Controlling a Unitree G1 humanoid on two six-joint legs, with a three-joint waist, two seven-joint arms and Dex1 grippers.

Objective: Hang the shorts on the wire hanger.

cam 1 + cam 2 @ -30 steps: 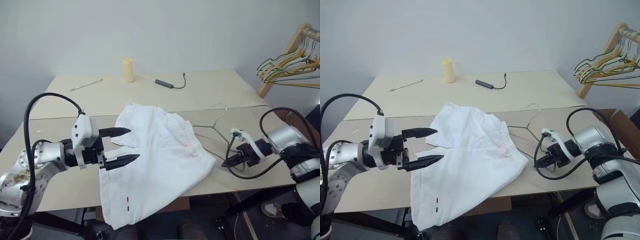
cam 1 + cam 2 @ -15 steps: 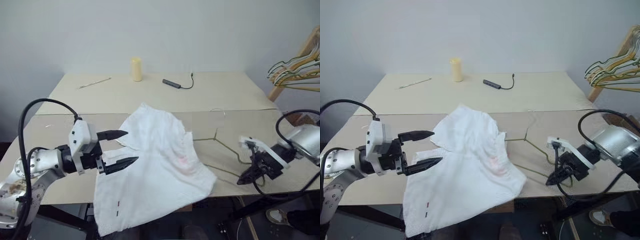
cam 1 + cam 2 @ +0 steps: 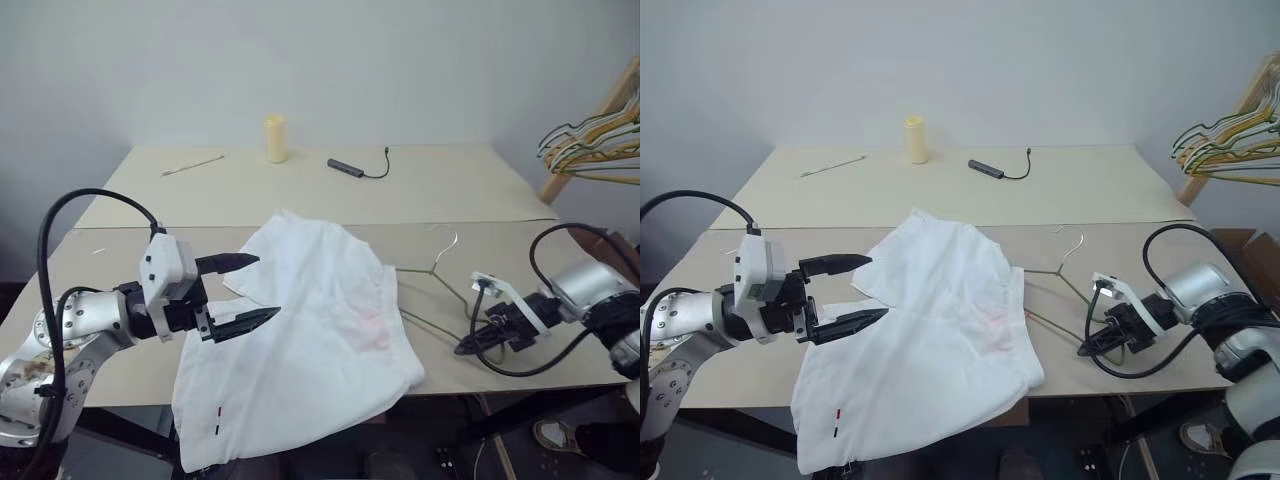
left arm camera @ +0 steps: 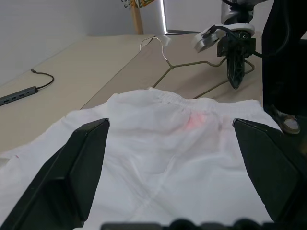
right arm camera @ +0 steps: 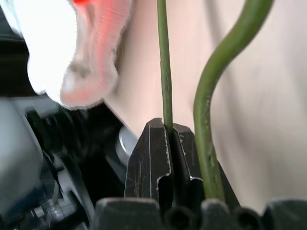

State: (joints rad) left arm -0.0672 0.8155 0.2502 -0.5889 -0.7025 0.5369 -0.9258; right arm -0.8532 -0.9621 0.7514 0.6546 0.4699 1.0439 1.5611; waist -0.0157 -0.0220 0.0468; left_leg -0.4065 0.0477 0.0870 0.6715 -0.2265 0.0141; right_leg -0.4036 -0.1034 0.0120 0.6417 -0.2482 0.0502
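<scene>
shorts (image 3: 310, 330) hem overhangs table edge | left gripper (image 3: 245, 292) agape | right gripper (image 3: 468, 348) clamps wire hanger (image 3: 437, 282)

The shorts (image 3: 310, 330) lie mid-bench (image 3: 460, 190), their 6 o'clock edge hanging over the bench's near rim. The wire hanger (image 3: 438, 285) lies at their 3 o'clock, touching them. The left pincer (image 3: 245, 292) hovers at their 9 o'clock edge.

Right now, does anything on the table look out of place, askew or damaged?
The shorts lie crumpled, their near edge drooping over the table's front edge, with a faint pink glow near the waistband. The wire hanger lies flat beside them, one corner pinched in the shut right end effector. Nothing looks broken.
</scene>
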